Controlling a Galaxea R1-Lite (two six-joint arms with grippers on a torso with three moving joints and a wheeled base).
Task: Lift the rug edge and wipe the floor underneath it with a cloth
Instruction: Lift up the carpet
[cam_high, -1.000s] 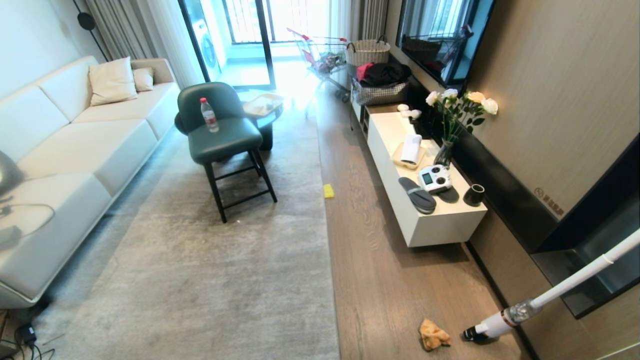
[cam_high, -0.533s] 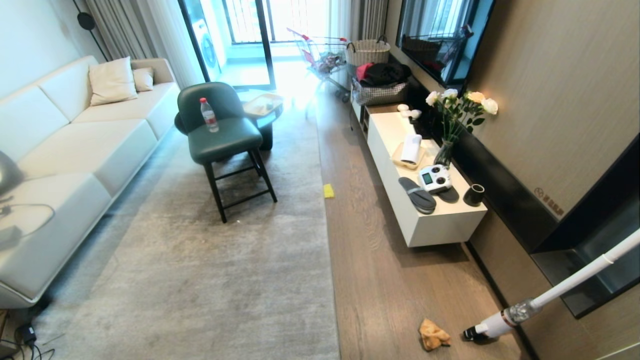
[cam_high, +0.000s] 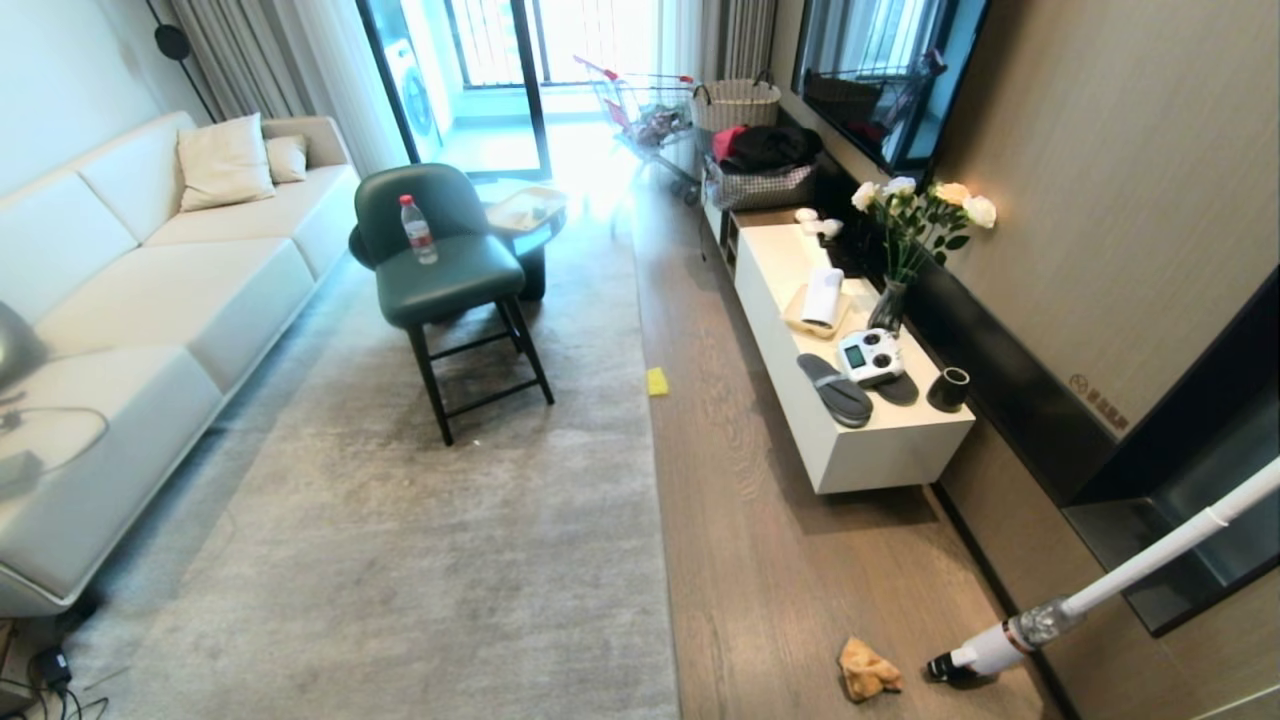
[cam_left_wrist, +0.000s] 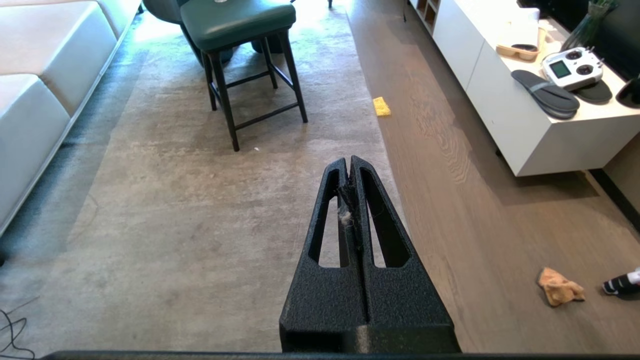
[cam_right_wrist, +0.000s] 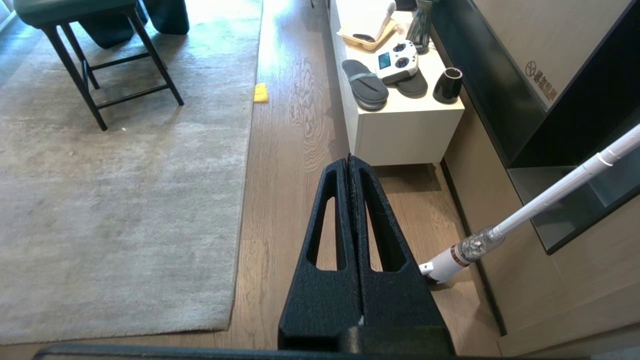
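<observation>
While nothing is lifted yet, rug (cam_high: 420, 540): flat on the floor (cam_high: 780, 560).
Cloth (cam_high: 866, 668): loose by rug's right edge, within reach.
Left end effector (cam_left_wrist: 349, 165), right end effector (cam_right_wrist: 349, 164): closed, empty.

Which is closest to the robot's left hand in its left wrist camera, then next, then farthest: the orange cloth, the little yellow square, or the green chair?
Seen from the shut left hand:
1. The orange cloth, crumpled on the wood floor off to one side, looks nearest.
2. The yellow square, farther ahead on the floor at the rug edge.
3. The green chair, farthest, standing on the rug.
</observation>
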